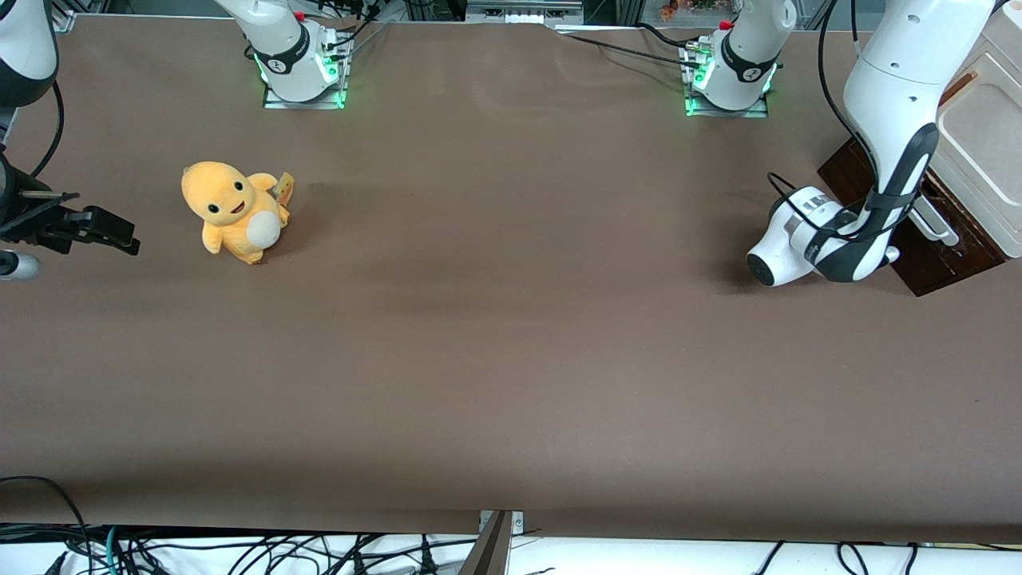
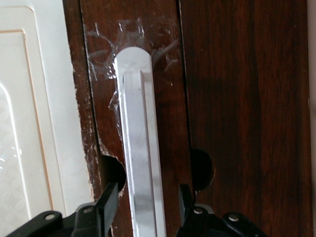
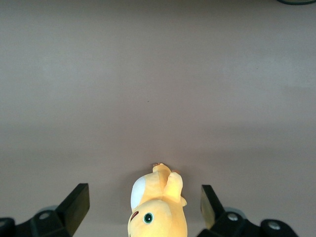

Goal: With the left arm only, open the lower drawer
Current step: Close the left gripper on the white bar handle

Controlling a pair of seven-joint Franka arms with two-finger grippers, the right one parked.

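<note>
Your left arm (image 1: 894, 120) is down at the working arm's end of the desk (image 1: 511, 359), wrist tucked in against the cabinet (image 1: 986, 136). The jaws (image 2: 146, 200) are spread open, straddling the white bar handle (image 2: 139, 148) of the lower drawer (image 2: 237, 98): one finger (image 2: 107, 202) on each side, bar running up the middle between them. Neither finger looks to be pressing on the bar; you can see dark wood between each finger and the handle. The cream panel (image 2: 29, 123) sits just outside one finger. Clear tape is smeared around the rounded end of the handle ahead of the jaws. In the front view the drawer's dark brown face (image 1: 930, 255) shows just beside the wrist. A yellow plush toy (image 1: 235, 212) sits well away, toward the parked arm's end.
</note>
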